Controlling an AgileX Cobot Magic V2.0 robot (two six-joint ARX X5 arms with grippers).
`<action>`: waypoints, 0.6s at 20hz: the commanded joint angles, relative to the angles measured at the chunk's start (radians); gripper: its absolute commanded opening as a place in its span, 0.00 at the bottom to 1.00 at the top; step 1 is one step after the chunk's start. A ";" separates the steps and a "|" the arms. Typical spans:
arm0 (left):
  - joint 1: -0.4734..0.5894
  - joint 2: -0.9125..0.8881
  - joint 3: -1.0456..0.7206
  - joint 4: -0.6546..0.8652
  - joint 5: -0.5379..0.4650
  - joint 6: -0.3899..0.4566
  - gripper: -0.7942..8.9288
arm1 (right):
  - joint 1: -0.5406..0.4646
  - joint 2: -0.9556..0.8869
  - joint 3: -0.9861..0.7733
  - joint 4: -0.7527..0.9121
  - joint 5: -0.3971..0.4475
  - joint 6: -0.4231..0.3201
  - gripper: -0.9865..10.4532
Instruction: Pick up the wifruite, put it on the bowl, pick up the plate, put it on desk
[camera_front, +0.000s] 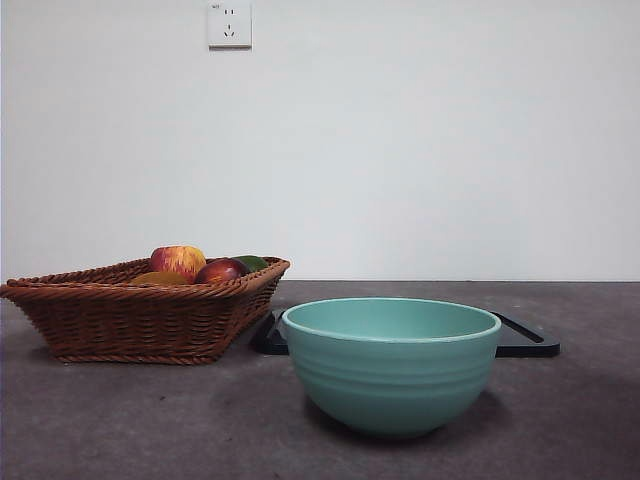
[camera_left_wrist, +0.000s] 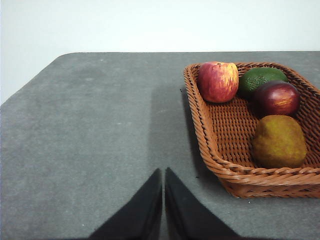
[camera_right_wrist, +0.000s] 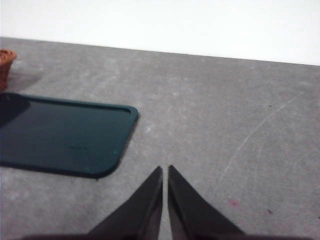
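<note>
wifruite (camera_left_wrist: 278, 141) in basket (camera_left_wrist: 220, 150) — bowl (camera_front: 390, 365) empty

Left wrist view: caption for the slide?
Shut left pincer over grey desk, beside wicker basket holding four fruits including the brown-golden one.

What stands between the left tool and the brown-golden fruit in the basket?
Only the wicker basket wall. The left tool hangs shut over bare desk beside the basket; the wifruite lies inside against the near rim, apart from the apple, dark red fruit and green fruit. From above, nothing covers it.
</note>
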 joint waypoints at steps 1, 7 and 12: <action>0.002 -0.002 -0.021 -0.006 -0.002 -0.031 0.09 | 0.000 -0.003 -0.004 0.011 -0.029 0.097 0.09; 0.002 -0.002 -0.020 -0.006 -0.002 -0.136 0.09 | 0.000 -0.003 -0.004 0.005 -0.017 0.140 0.09; 0.002 -0.002 -0.020 -0.006 -0.002 -0.244 0.09 | -0.001 -0.003 -0.004 0.000 -0.017 0.219 0.09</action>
